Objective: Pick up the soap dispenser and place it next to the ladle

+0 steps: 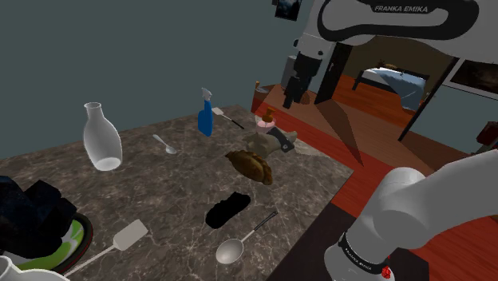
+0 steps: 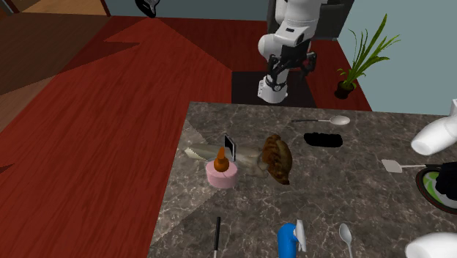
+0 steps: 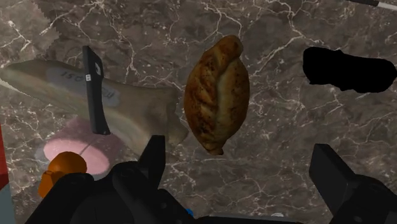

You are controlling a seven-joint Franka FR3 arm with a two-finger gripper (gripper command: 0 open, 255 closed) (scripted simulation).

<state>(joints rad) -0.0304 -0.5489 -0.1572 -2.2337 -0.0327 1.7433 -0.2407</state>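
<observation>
Soap dispenser point(image 3: 71, 151) pink, orange pump | gripper point(image 3: 240, 151) spread, empty | shoulder view: ladle point(image 1: 230, 251) well apart

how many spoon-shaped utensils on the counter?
2: silver long-handled ladle beside the black shape; small silver spoon between white vase and blue spray bottle. Others may be hidden.

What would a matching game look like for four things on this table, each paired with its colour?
Things:
1. soap dispenser
2. spray bottle
3. pastry
4. ladle

Colours:
A. brown
B. silver
C. pink with an orange top
D. blue

Right pairs: 1-C, 2-D, 3-A, 4-B.
</observation>
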